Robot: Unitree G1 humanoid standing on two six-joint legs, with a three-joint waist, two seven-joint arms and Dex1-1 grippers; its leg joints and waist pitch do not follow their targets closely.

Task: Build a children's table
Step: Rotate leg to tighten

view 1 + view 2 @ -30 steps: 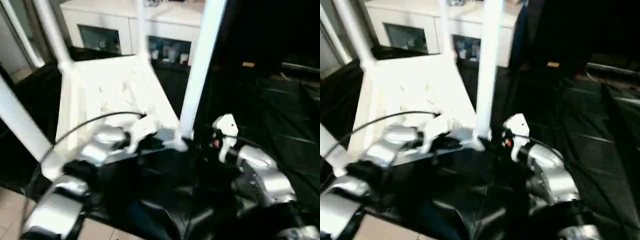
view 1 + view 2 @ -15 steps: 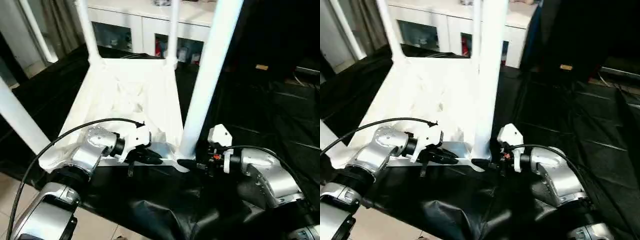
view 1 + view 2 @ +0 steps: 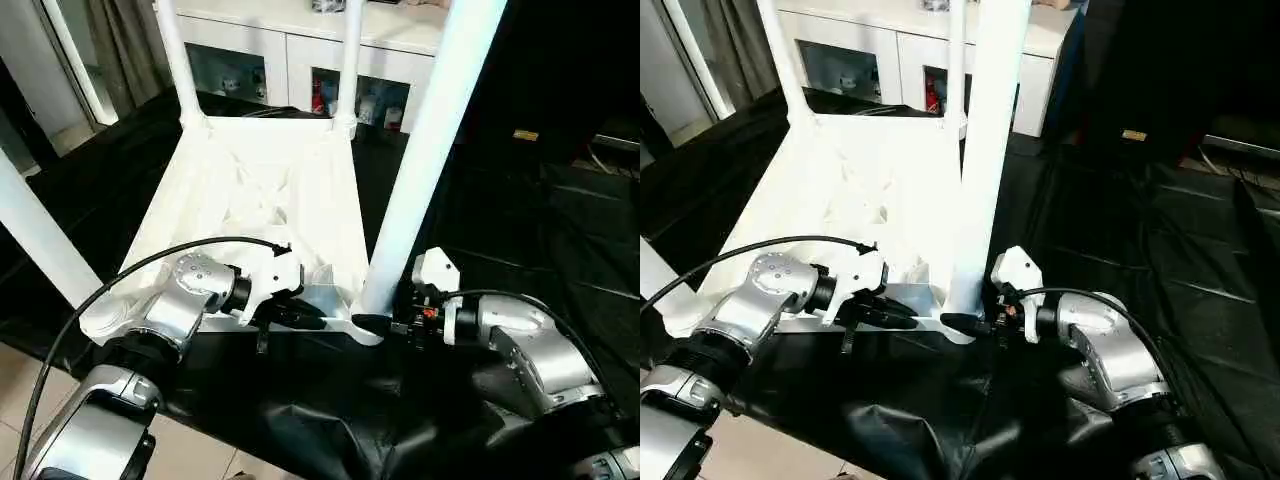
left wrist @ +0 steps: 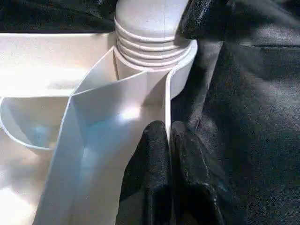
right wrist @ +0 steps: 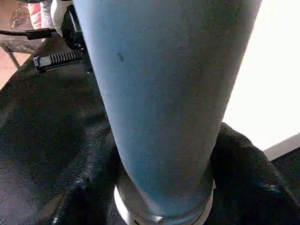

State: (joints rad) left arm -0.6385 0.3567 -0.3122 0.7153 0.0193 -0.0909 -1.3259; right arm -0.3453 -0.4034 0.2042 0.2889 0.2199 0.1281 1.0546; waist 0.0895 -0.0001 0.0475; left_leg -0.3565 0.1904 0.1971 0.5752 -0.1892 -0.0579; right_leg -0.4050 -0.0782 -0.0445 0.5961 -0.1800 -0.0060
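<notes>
Two grippers sit at the near edge of the upturned tabletop [image 3: 262, 200], so start there. Your left gripper [image 4: 167, 140] has its fingers pressed together on the thin near rim wall, pinching it just beside the near-right corner socket [image 4: 180, 61]. Your right gripper [image 3: 375, 324] is at the base of the near-right leg [image 3: 425, 150] where it enters that socket; its fingertips [image 3: 366, 322] reach the leg's foot, but you can't tell from these views whether they're apart or clamped on it. The tabletop lies ribbed side up on black sheeting [image 3: 520, 230], all four legs standing upright in its corners: near-left leg [image 3: 35, 240], far-left leg [image 3: 175, 60], far-right leg [image 3: 349, 60]. A white cabinet [image 3: 300, 50] with glass doors stands right behind the far edge.
</notes>
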